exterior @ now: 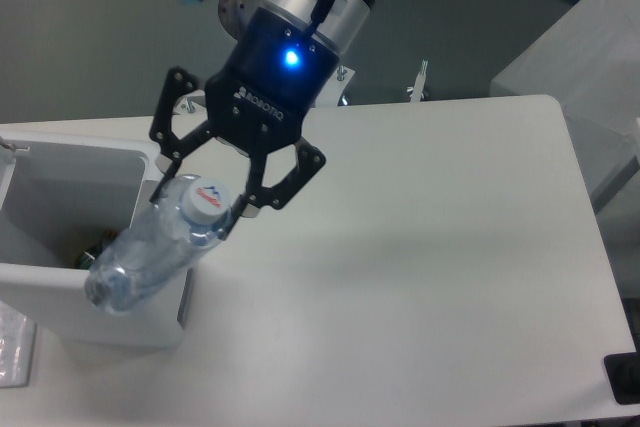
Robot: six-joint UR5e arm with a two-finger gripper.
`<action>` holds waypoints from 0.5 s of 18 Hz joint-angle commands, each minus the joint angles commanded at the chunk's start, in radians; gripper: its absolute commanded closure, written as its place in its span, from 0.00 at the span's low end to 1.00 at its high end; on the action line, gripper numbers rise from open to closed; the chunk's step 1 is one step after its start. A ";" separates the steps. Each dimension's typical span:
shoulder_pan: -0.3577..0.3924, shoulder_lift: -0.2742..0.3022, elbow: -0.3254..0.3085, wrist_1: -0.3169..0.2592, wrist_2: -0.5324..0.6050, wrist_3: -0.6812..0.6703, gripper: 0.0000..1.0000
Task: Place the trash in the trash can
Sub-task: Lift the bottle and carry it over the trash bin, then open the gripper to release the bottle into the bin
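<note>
One white table (430,277) under jaws (200,202) seemingly clamped on the bottle (150,252).

Even, cool overhead light, soft shadows on the table (450,277), slight overall softness.

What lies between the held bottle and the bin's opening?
Nothing: the clear plastic bottle hangs over the white bin's rim, camera view.
</note>
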 joint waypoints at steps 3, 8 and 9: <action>-0.031 0.012 -0.031 0.000 0.002 0.002 0.38; -0.092 0.060 -0.139 0.005 0.009 0.015 0.41; -0.097 0.087 -0.171 0.006 0.011 0.023 0.41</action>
